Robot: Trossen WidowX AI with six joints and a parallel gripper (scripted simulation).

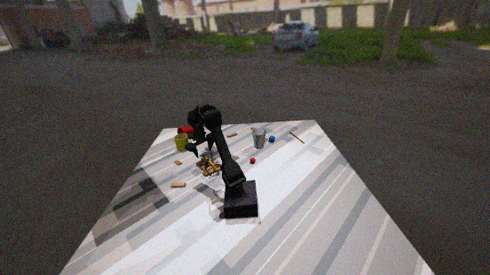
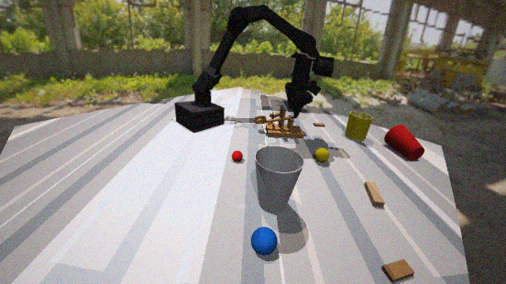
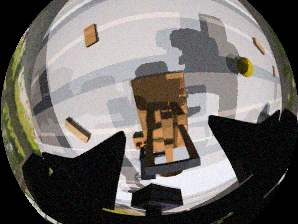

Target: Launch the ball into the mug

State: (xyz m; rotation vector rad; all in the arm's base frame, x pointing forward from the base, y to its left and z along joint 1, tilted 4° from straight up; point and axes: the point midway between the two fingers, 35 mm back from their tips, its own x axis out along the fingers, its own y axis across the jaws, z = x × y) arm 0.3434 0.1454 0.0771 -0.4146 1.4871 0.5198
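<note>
Apparently busy with aiming or setting the catapult (image 1: pixel 209 166) (image 2: pixel 284 132) (image 3: pixel 157 90), by judgement, with loading perhaps yet to come. Directly above the catapult, claw (image 1: pixel 204 153) (image 2: pixel 295 115) (image 3: pixel 168 128) spread wide and released, with nothing between the fingers. Next, probably: lift clear without brushing the frame, check the line toward the mug, then fetch a ball. Risk of knocking the catapult askew if lowered off-centre.

Upright on the surface (image 1: pixel 311 190) (image 2: pixel 115 187) (image 3: pixel 115 55), the catapult itself: brown, wood-like, with a flat base, upright posts and a throwing arm ending in a spoon (image 2: pixel 260 119) on the side toward the robot's base. Not loaded.

Near the catapult, a small red ball (image 1: pixel 252 161) (image 2: pixel 236 156) and a yellow ball (image 2: pixel 322 155) (image 3: pixel 245 66), both loose; unclear which to load. Beyond the catapult's end opposite the spoon, the yellow mug (image 1: pixel 181 143) (image 2: pixel 358 125), upright, roughly in the line of throw. Farther from the catapult, past the grey bucket (image 1: pixel 259 138) (image 2: pixel 276 180), a larger blue ball (image 1: pixel 272 138) (image 2: pixel 264 241).
</note>
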